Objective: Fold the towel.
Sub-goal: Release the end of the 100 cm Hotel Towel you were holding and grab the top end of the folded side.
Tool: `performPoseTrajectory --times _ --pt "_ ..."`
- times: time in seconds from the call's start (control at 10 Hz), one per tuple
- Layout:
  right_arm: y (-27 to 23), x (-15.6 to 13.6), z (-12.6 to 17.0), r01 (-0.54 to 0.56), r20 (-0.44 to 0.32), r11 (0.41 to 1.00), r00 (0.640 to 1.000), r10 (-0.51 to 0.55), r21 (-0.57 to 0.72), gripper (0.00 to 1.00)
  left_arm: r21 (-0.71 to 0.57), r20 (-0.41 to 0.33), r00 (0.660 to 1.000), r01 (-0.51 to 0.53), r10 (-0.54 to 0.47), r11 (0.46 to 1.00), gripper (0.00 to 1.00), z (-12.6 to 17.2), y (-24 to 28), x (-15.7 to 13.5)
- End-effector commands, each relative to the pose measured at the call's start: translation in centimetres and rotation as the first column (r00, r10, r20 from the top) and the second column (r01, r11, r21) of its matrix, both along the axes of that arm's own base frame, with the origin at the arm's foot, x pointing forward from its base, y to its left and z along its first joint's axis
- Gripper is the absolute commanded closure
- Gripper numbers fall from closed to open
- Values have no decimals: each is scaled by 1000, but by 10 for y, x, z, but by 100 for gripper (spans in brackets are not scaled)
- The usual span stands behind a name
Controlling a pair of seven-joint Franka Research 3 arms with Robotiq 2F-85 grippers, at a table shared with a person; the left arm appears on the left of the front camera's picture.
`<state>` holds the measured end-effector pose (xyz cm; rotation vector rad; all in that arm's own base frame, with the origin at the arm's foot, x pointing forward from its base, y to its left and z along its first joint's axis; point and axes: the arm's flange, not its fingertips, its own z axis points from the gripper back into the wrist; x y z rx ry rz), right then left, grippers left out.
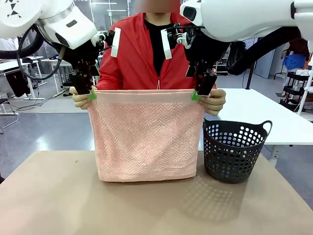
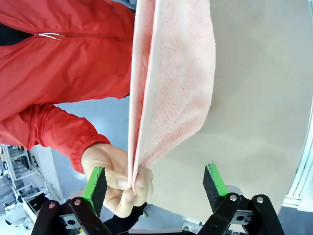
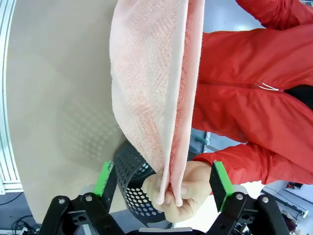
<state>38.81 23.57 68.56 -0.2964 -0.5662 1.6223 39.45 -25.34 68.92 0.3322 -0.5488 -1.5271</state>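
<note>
Hanging towel (image 1: 145, 142), top corners inside left tool (image 2: 153, 168) and right tool (image 3: 161, 164), both spread wide.

Soft pink terry-cloth towel (image 1: 144, 142) with a rough zigzag pile and a smoother pale hem band, a matt black perforated plastic basket (image 1: 230, 161), a smooth matt tan desk (image 1: 73, 205).

The salmon-pink herringbone towel (image 1: 145, 139) hangs doubled and upright at mid-scene, stretched flat by its top corners, lower edge meeting the table (image 1: 146, 210).
</note>
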Motion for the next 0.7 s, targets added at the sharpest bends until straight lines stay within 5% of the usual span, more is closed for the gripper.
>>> performPoseTrajectory --times 0.0,0.6 --pt "2 4 -12 10 6 1000 1000 -10 6 0 -4 20 999 -30 30 1000 0 -8 -1 3" --pt "10 43 -22 -1 -99 1000 995 0 -8 0 48 -46 999 -10 12 999 0 -15 -15 38"
